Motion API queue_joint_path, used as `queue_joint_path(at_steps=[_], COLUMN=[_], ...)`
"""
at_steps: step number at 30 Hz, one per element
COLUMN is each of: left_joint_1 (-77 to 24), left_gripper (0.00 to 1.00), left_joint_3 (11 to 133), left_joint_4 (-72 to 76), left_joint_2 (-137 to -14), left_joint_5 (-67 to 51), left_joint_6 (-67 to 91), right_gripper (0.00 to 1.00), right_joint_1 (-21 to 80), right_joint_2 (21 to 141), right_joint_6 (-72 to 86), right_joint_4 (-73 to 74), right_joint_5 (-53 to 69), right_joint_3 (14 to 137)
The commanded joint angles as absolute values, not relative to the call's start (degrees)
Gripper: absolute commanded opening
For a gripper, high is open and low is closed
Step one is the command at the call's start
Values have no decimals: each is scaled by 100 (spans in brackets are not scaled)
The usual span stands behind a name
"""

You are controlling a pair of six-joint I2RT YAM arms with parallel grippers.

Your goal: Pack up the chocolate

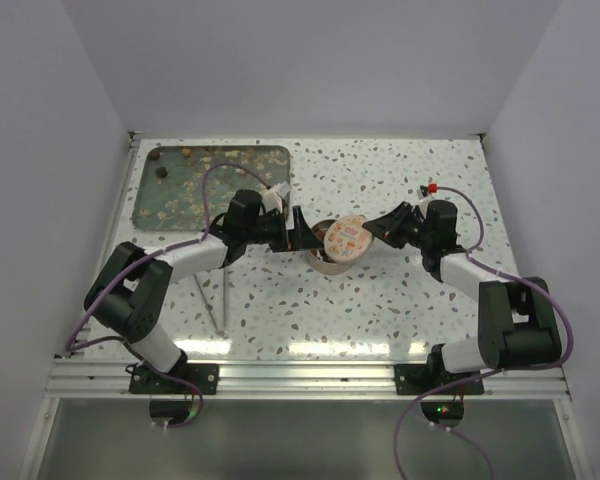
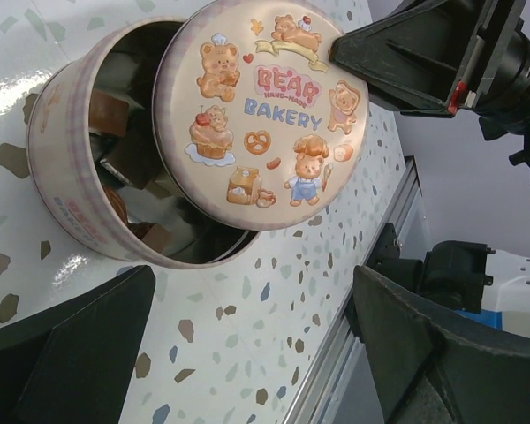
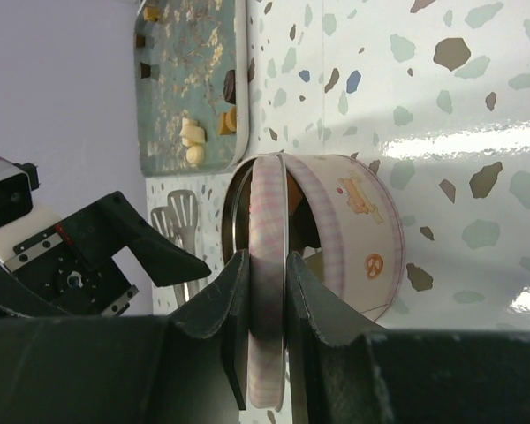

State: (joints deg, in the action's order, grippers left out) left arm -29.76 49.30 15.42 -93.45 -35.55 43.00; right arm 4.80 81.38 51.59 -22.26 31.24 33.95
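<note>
My two arms look alike: the left arm (image 1: 185, 258) and the right arm (image 1: 470, 270) have bulky matte-black joint housings linked by pale grey-white tubes. A left purple cable (image 1: 212, 180) arcs off one, and a right purple cable (image 1: 570, 335) trails along the other's outer side. Each arm ends in a black base plate (image 1: 172, 379) at the near edge. I see a small red cap (image 1: 433, 188) on the right wrist and a white block (image 1: 276, 197) on the left. The left gripper (image 2: 254, 274) and the right gripper (image 3: 265, 256) carry plain black wedge-shaped fingers. A tiny green light (image 1: 439, 409) glows below the right base.
</note>
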Motion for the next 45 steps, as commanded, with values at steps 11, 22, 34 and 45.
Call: queue_joint_path(at_steps=[11, 22, 34, 45], left_joint_1=[-2953, -2953, -2962, -2962], left_gripper=[100, 100, 100, 100], left_joint_3=[5335, 5660, 5704, 5704], left_joint_4=[1705, 1433, 1098, 1116], left_joint_2=[-9685, -9993, -10143, -10230], left_joint_5=[-3173, -2998, -2891, -2900], left_joint_6=[4465, 4412, 4315, 4307], right_gripper=[15, 33, 35, 33], right_joint_1=[448, 448, 448, 510], right_joint_2=[8516, 8842, 8850, 8921], right_joint_6=[4342, 3973, 4087, 4175], right_joint_4=[-1925, -1626, -1652, -1617], right_joint_5=[2980, 2848, 2813, 2769], right_joint_3=[3313, 3393, 3524, 3770])
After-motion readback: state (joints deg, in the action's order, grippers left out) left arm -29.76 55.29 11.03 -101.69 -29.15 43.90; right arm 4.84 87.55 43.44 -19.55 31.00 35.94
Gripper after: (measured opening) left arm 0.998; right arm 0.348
